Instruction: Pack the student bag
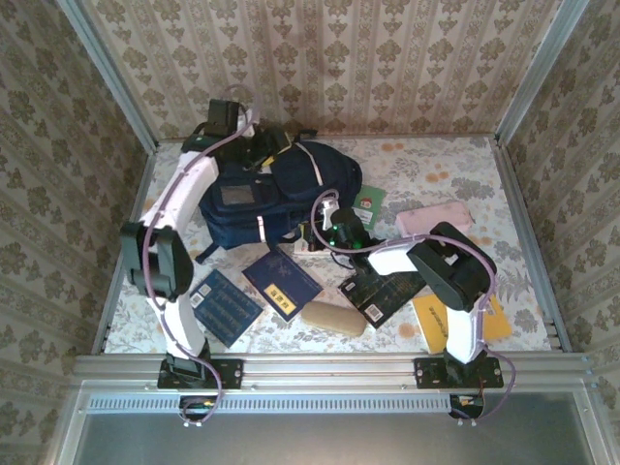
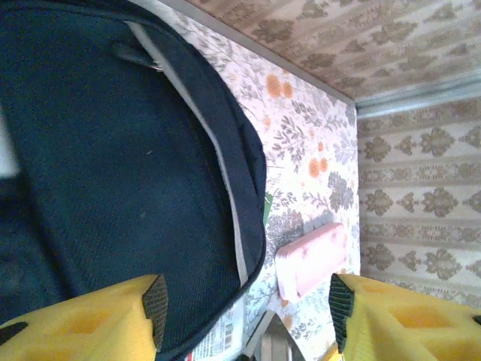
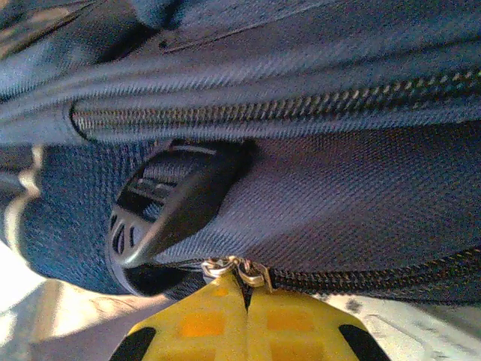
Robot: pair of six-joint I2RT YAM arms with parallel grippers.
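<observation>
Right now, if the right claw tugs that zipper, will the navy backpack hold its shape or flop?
Probably floppy: the student bag is soft woven fabric that creases near the zipper pull pinched by the right claw. It likely slumps rather than rolls, lying broad on the table. It may drag instead of unzipping unless held.

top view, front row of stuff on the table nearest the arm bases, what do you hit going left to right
dark blue book → blue book with a yellow label → beige case → black book → yellow book, partly under the right arm
</observation>
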